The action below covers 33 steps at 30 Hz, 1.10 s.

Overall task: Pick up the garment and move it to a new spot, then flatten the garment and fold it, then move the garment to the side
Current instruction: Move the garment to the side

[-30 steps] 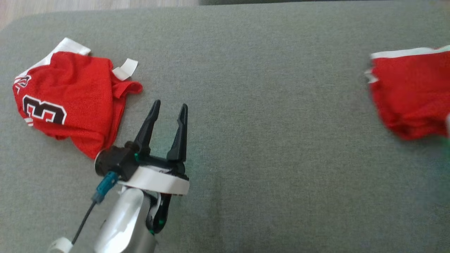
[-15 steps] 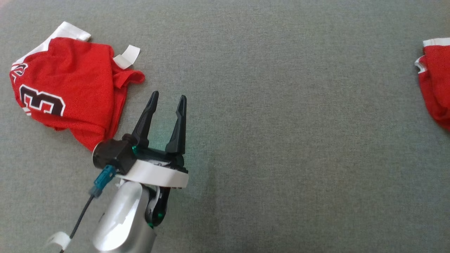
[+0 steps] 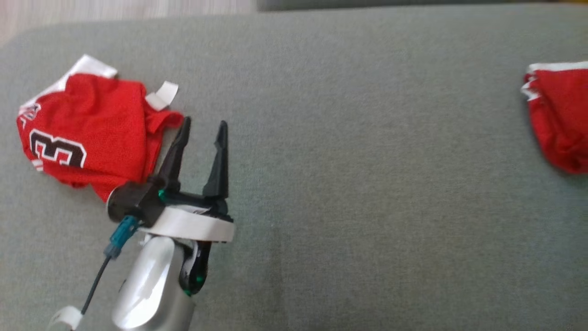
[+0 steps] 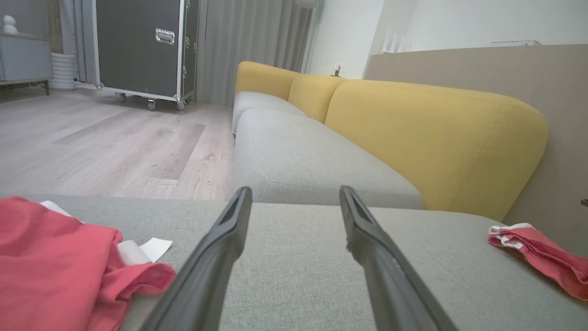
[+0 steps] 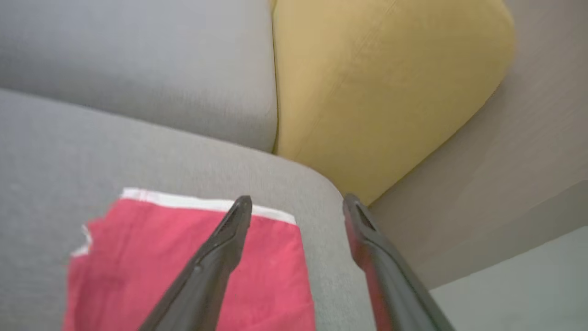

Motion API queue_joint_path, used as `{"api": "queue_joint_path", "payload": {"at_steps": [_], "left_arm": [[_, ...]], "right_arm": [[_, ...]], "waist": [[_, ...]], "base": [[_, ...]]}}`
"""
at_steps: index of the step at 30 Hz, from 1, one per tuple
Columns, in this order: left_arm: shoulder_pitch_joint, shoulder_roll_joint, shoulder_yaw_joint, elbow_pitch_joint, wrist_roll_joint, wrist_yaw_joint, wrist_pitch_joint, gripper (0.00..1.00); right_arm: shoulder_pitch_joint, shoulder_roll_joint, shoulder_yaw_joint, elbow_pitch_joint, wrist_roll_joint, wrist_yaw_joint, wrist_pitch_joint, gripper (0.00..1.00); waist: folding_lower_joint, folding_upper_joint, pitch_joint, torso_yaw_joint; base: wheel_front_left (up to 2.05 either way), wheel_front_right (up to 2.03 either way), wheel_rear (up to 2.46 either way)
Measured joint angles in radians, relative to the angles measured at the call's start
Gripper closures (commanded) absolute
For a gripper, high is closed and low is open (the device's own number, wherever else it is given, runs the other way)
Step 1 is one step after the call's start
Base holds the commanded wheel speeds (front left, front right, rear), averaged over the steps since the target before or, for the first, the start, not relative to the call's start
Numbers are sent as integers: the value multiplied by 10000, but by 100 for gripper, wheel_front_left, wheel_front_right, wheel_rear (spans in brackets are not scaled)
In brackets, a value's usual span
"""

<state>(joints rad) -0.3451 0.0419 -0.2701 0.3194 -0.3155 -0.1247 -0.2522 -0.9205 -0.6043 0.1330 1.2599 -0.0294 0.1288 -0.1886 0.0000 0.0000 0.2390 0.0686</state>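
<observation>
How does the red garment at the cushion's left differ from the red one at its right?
The left garment shows a black number; the right garment shows plain red. The left garment lies bunched beside the open left gripper; the right garment lies flatter, its white edge straight, by the open right gripper. Both are red with white trim, ungripped on the grey cushion.

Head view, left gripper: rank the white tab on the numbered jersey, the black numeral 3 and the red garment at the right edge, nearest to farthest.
1. White tab: just up and left of the left gripper.
2. Black numeral 3: farther left, on the jersey.
3. Red garment: far across, at the view's right edge.
</observation>
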Motion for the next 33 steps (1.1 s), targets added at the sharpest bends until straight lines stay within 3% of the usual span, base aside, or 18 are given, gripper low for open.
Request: {"api": "queue_joint_path", "payload": {"at_steps": [7,15,21,25,33], "left_arm": [[861,2,514,-176,38,2,0,0],[1987,13,1143,-667,88,15,0,0],[2467,13,1296,-988,86,17,0,0],[2818,17,1404,-982,86,19,0,0],[3431,21,1383,-984,86,21,0,0]], "right_arm": [[163,1697,-698,-821,240,0,-477,0],[1758,3835,-1106,-4370,1616,0,-625,0],[4273,5012,-1423,-6796,2341,0,-625,0],[5955,5402,-1444,-7687,2583,0,-625,0],[8161,5509,-938,-8289,2663,-2,-625,0]], "waist": [[-1,0,-1132,-338],[-3,0,-2496,-810],[-2,0,-2898,-879],[-1,0,-3040,-773],[0,0,-3151,-667]], "base": [[0,0,0],[0,0,0],[0,0,0],[0,0,0],[0,0,0]]}}
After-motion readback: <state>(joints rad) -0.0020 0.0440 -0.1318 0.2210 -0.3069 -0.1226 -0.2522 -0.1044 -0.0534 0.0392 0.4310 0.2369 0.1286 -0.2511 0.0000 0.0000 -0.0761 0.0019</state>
